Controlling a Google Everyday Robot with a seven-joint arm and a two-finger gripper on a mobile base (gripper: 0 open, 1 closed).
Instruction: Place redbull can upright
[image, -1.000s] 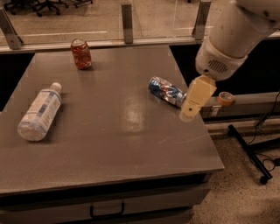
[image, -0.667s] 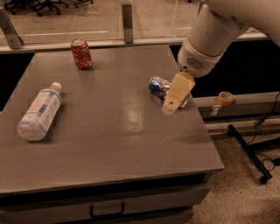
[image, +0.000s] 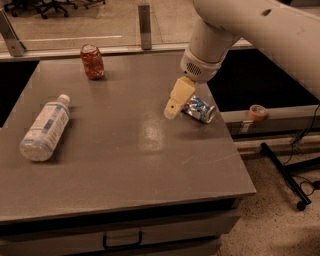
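The redbull can (image: 201, 109) lies on its side near the right edge of the grey table (image: 125, 165). It is blue and silver and dented, with its length running left to right. My gripper (image: 171, 111) hangs from the white arm and points down just over the can's left end, close to the table top. It partly covers that end of the can. I cannot tell whether it touches the can.
A red-orange can (image: 92, 61) stands upright at the back left. A clear plastic bottle (image: 45, 127) lies on its side at the left. A roll of tape (image: 257, 111) sits on a ledge right of the table. A black stand base (image: 290, 175) is on the floor.
My arm has swung left, and the gripper went from the can's right side, near the table edge, to over its left end. The can has stayed in place.
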